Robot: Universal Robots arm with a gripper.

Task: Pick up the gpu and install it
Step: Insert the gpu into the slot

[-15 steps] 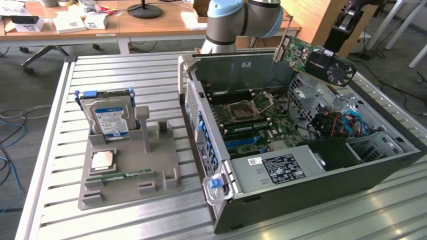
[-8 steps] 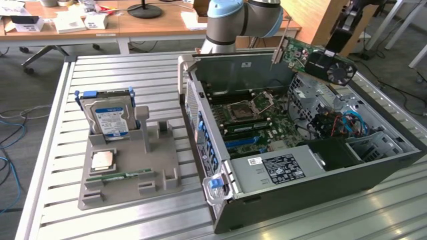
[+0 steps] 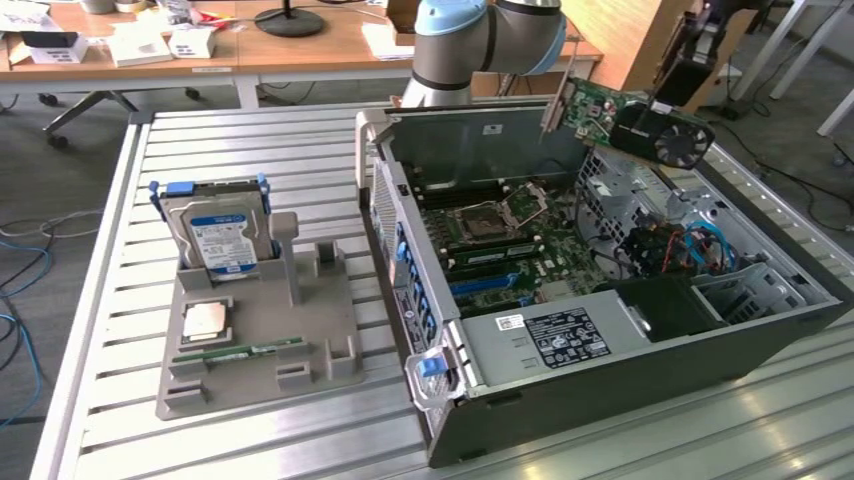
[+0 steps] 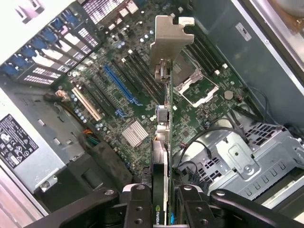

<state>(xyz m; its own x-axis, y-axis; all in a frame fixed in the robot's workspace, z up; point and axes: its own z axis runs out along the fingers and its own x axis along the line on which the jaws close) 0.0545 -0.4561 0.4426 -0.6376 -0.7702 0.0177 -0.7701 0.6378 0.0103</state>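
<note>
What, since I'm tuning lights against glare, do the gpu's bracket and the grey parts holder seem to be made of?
The bracket on the gpu: looks like bare sheet metal, silvery with a dull sheen, thin with cut notches. The grey parts holder: probably plastic, moulded or printed, matte and evenly grey with no bright highlights; the look leaves it open.

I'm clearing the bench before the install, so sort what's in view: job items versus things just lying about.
Job: gpu, held in the gripper above the open computer case; motherboard below it.
Lying about: hard drive, CPU and RAM stick, all on the grey holder.
</note>
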